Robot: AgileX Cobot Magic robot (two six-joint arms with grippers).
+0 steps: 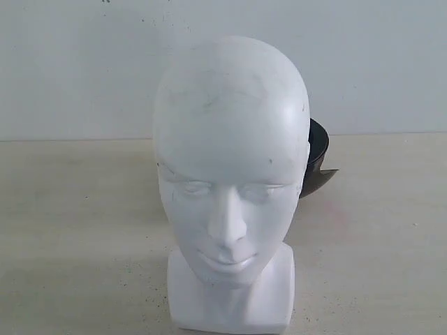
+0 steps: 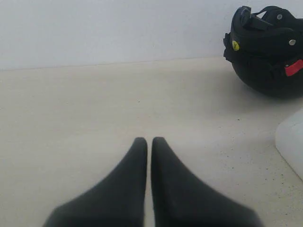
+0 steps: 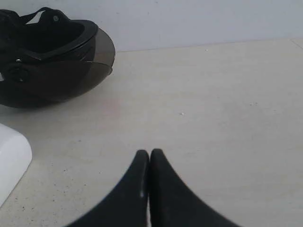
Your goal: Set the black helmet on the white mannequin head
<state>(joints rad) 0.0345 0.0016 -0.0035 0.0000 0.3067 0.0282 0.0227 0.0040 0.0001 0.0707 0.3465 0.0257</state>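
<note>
The white mannequin head [image 1: 230, 174] stands bare on its squarish neck base at the front middle of the exterior view, facing the camera. Behind it, to the right, only an edge of the black helmet [image 1: 318, 157] shows. In the left wrist view the helmet [image 2: 267, 49] lies on the table with its straps and a red tag showing. The right wrist view has the helmet [image 3: 47, 61] with its smoky brown visor [image 3: 71, 78]. My left gripper [image 2: 149, 140] is shut and empty over bare table. My right gripper [image 3: 149, 152] is likewise shut and empty. Neither gripper appears in the exterior view.
A pale beige table [image 1: 377, 244] runs back to a white wall [image 1: 84, 63]. A corner of the white neck base [image 2: 291, 142] lies beside the left gripper; the neck base [image 3: 12, 161] also shows beside the right gripper.
</note>
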